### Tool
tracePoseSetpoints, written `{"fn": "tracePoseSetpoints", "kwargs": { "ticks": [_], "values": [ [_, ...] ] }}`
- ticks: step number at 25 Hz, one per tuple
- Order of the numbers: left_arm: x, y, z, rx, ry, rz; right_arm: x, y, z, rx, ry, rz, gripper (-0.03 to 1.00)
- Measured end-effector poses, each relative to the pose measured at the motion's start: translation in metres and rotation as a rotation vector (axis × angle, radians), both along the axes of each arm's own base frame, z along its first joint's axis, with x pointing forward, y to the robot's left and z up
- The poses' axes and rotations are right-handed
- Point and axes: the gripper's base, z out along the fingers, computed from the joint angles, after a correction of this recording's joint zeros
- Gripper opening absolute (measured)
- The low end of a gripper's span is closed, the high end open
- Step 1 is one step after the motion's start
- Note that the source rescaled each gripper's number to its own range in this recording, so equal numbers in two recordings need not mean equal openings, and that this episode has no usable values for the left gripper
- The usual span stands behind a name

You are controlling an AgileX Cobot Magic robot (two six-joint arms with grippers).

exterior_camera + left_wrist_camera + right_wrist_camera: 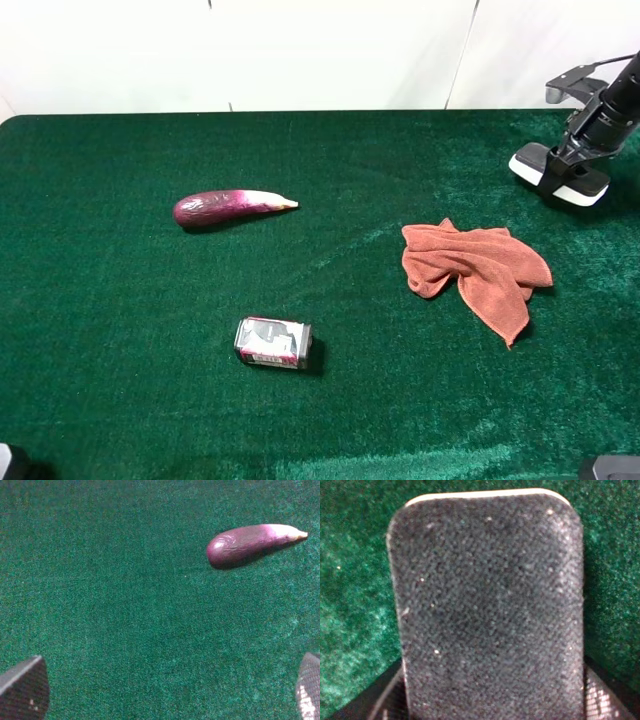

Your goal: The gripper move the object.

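Overhead, at the far right near the back edge of the green table cover (120, 300): right gripper (572, 168) closed on the eraser (558, 176), white base down, black felt up. Cannot tell whether set on the cover or raised just off it. Seen from the right wrist, black felt of the eraser (490, 605) filling nearly the whole view, a thin white rim along one short end, dark fingers (380, 705) pressed against both long sides.

Elsewhere, left gripper (165, 695) spread wide, nothing between its tips, hanging over bare green cover with the purple eggplant (250, 542) ahead and well apart.

Across the overhead view: eggplant (232, 209) left of centre, pale tip pointing right; crushed can (273, 343) on its side nearer the front edge, apart from the eggplant; crumpled orange-brown rag (475, 270) right of centre, nearer the front than the eraser, not touching it.
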Motion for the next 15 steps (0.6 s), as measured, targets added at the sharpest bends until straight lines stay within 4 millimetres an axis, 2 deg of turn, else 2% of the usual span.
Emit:
{"fn": "tracePoseSetpoints", "kwargs": {
  "ticks": [15],
  "values": [
    [0.0000,0.0000,0.0000,0.000,0.000,0.000,0.0017,-0.0004,-0.0008,0.005,-0.021,-0.065,0.00]
  ]
}}
